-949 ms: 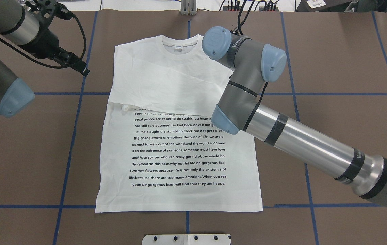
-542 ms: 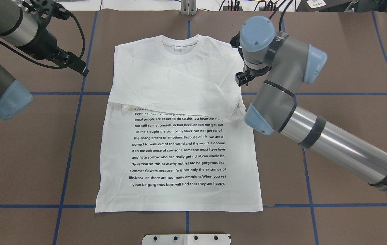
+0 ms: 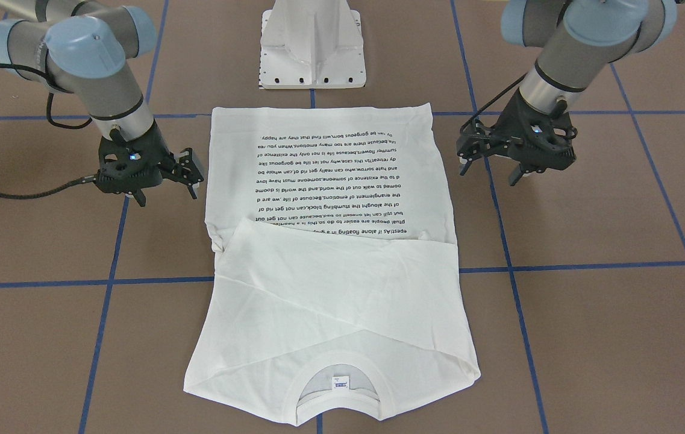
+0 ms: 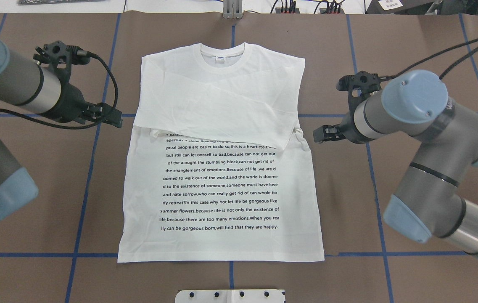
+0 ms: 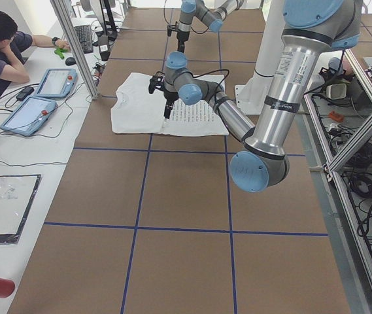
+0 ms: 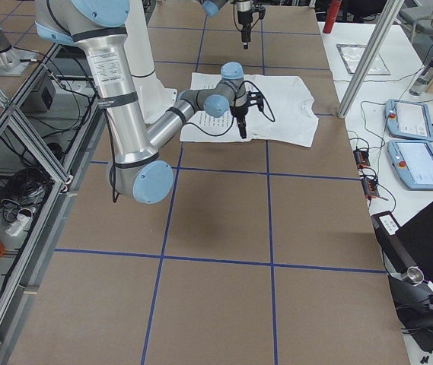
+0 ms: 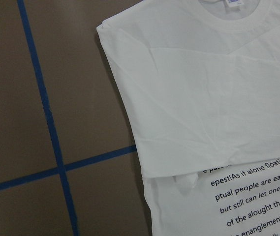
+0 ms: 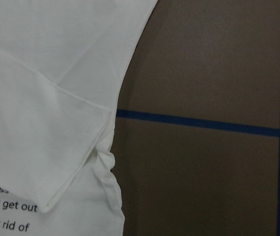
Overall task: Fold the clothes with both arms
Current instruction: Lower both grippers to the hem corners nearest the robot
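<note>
White long-sleeved T-shirt (image 4: 221,155) is lying flat on the tabletop (image 4: 411,50), between left hand (image 3: 487,175) and right hand (image 3: 167,198). Both hands are standing just beside its side edges, jaws parted, gripping nothing. The cloth is likely behaving as light and limp, so pinching the hem corners suits it. Folded sleeves (image 4: 222,105) are covering the topmost printed text (image 4: 222,193).

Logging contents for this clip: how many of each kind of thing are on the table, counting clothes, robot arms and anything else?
Shirt: 1
Robot arms: 2 (left arm, right arm)
White base: 1
Total: 4
</note>
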`<control>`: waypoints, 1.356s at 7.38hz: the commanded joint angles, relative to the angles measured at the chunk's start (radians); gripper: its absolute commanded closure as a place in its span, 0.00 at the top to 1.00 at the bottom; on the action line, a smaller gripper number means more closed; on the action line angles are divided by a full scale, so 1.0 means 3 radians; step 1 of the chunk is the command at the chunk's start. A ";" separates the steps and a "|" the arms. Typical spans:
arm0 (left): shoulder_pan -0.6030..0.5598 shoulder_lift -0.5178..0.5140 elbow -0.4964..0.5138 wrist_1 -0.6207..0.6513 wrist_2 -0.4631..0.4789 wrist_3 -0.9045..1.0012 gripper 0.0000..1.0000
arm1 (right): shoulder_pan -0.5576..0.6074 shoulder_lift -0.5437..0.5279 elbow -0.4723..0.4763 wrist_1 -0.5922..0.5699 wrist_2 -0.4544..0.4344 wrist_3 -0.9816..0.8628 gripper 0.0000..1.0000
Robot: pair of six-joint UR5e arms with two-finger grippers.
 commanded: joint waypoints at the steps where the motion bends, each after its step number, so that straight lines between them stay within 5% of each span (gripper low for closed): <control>1: 0.0532 0.0231 -0.0280 -0.0020 0.0317 -0.0700 1.00 | -0.0588 -0.0388 0.0433 0.0016 -0.0472 0.0713 1.00; 3: 0.1044 0.0512 -0.0312 -0.0503 0.0666 -0.1329 1.00 | -0.1217 -0.0501 0.0516 0.0022 -0.1131 0.1155 1.00; 7: 0.1761 0.0795 -0.0240 -0.0695 0.1187 -0.2083 0.99 | -0.1353 -0.0496 0.0552 0.0027 -0.1186 0.1310 1.00; 8: 0.1868 0.0795 -0.0185 -0.0690 0.1294 -0.2119 0.91 | -0.1358 -0.0496 0.0547 0.0027 -0.1191 0.1310 1.00; 10: 0.1956 0.0785 -0.0113 -0.0685 0.1295 -0.2160 0.50 | -0.1368 -0.0501 0.0547 0.0027 -0.1186 0.1310 1.00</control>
